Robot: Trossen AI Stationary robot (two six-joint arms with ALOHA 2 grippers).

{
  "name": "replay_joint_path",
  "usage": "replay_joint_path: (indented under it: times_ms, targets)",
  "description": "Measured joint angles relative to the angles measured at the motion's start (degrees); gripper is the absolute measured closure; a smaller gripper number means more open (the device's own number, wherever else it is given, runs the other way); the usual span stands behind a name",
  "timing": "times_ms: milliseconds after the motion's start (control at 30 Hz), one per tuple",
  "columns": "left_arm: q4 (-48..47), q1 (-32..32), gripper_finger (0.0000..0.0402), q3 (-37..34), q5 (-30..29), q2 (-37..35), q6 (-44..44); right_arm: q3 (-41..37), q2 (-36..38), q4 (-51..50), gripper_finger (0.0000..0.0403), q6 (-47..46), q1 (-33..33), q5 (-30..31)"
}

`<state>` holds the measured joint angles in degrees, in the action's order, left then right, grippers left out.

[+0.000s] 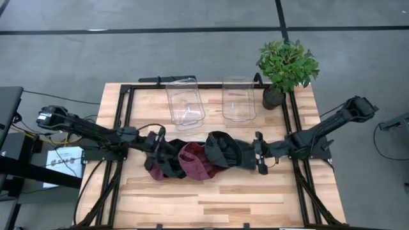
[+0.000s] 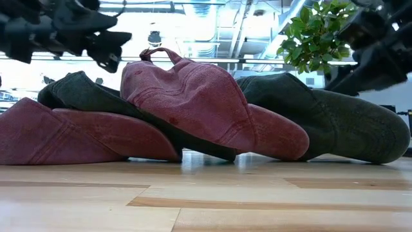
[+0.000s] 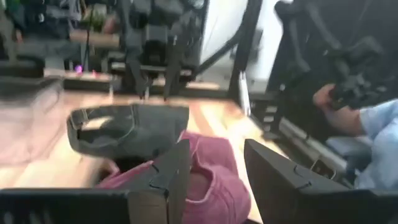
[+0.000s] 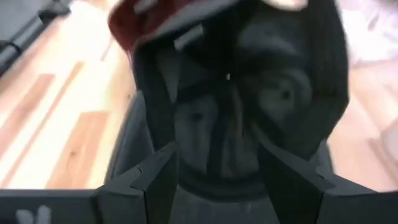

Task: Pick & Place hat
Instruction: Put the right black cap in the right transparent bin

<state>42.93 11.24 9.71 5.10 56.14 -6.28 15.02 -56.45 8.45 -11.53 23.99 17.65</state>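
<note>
Several hats lie piled at the table's middle. A maroon hat [image 1: 195, 163] [image 2: 193, 103] leans on a dark grey hat [image 1: 227, 151] [image 2: 335, 122] to its right. Another maroon hat [image 2: 58, 135] and another dark one [image 2: 84, 93] lie on the left. My left gripper [image 1: 163, 148] [image 3: 216, 149] hovers open and level over the pile's left end, above the hats [image 2: 84, 32]. My right gripper [image 1: 257, 153] [image 4: 217, 152] is open and slants down at the right dark hat, whose inside [image 4: 230, 118] shows beyond its fingers.
Two clear plastic bins [image 1: 185, 102] [image 1: 239, 99] stand at the table's far side. A potted plant [image 1: 286, 67] is at the far right corner. Bare wood runs along the near edge [image 1: 223, 204]. A person's light blue sleeve [image 3: 379, 137] shows beyond the table.
</note>
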Motion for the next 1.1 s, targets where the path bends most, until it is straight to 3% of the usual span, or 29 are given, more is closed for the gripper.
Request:
replay_joint_path:
  times_ms: [133,333,500,867,1000,1100]
  targets:
    - [-7.69,0.83,0.0252,4.31,0.23,2.02,0.04,1.49,-2.6,0.85,0.0193,-1.98,2.14,-3.3]
    - [-7.81,2.06,0.0252,5.52,-0.82,4.48,0.78,4.62,-5.63,1.22,0.0193,-2.13,6.51,-4.08]
    - [-6.16,3.18,0.0252,5.55,-4.86,6.36,0.92,5.93,-9.37,0.77,0.0193,-3.5,8.07,-1.1]
    - [-2.99,3.46,0.0252,5.56,-5.13,6.08,1.46,5.95,-16.89,0.7,0.0194,-9.48,8.5,2.46]
    - [-2.75,3.46,0.0252,5.58,-5.11,6.08,0.99,5.95,-17.08,0.66,0.0213,-14.26,8.0,1.96]
    - [-2.72,3.46,0.0252,5.58,-5.11,6.08,0.09,5.95,-16.97,0.69,0.025,-15.11,8.11,1.94]
